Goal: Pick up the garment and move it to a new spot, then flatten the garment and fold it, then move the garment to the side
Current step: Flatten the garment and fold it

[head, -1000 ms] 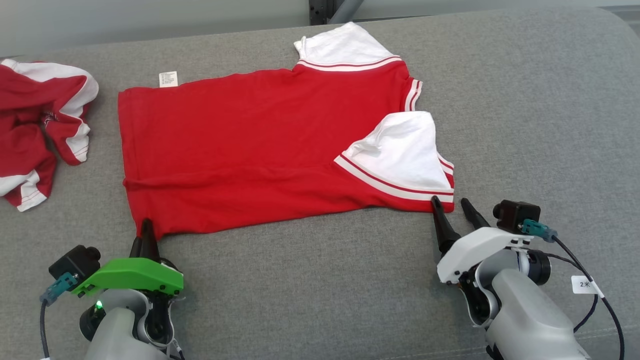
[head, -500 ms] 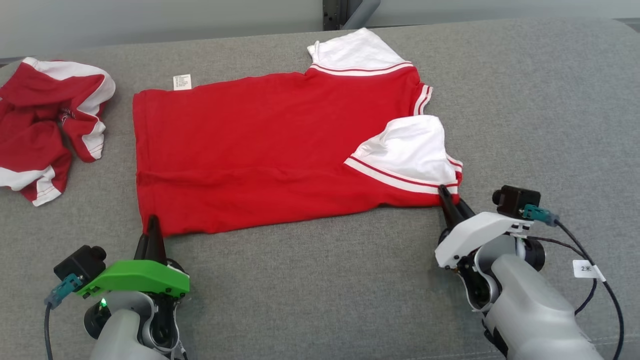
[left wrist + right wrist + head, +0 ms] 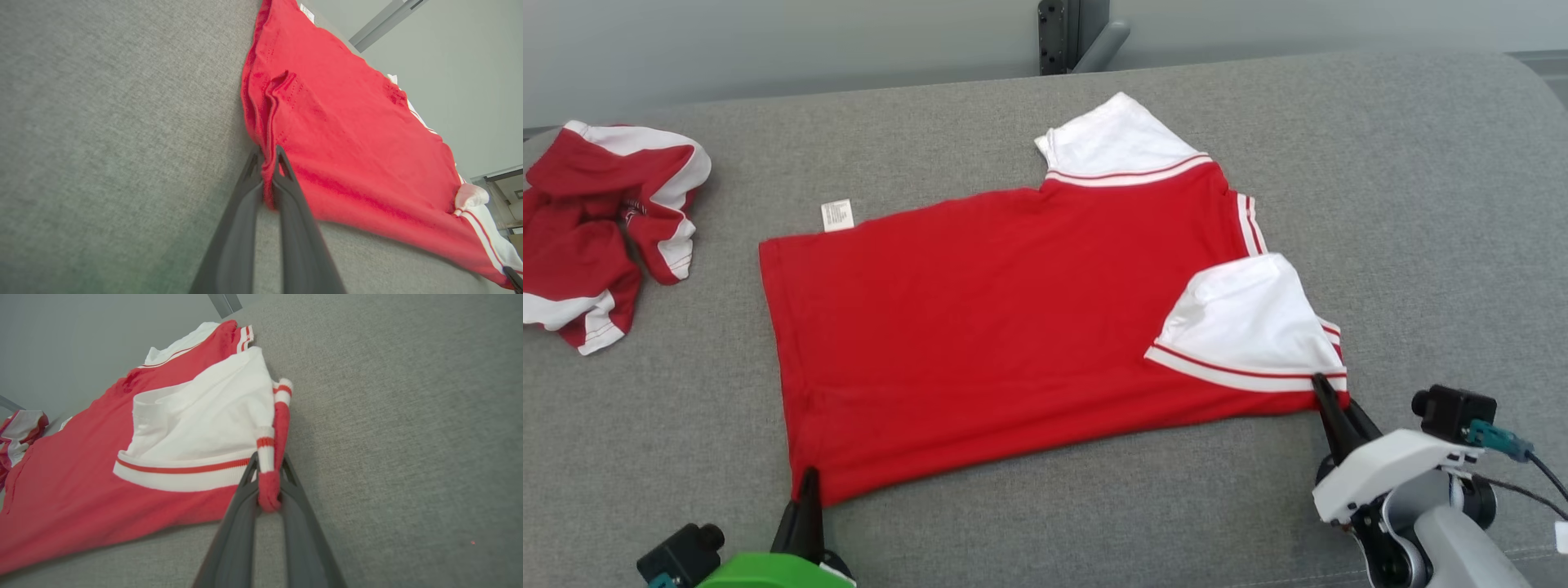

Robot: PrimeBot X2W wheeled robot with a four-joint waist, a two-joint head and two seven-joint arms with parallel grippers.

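Note:
A red garment [image 3: 1013, 335] with white sleeves and striped trim lies spread flat on the grey cushion, its nearer sleeve [image 3: 1245, 322] folded onto the body. My left gripper [image 3: 809, 482] is shut on the garment's near left hem corner [image 3: 267, 179]. My right gripper [image 3: 1327, 400] is shut on the near right corner by the striped collar trim [image 3: 269, 486]. The red cloth is pinched between both pairs of dark fingers in the wrist views.
A second red and white garment [image 3: 600, 220] lies crumpled at the far left of the grey cushion [image 3: 1421, 204]. A dark bracket [image 3: 1072, 33] stands behind the cushion's back edge. Bare cushion stretches to the right and along the front.
The head camera has tilted, so the whole scene sits lower in view. My right gripper closed on the garment's corner; it was open beside it a second ago. The cloth now pulls straighter.

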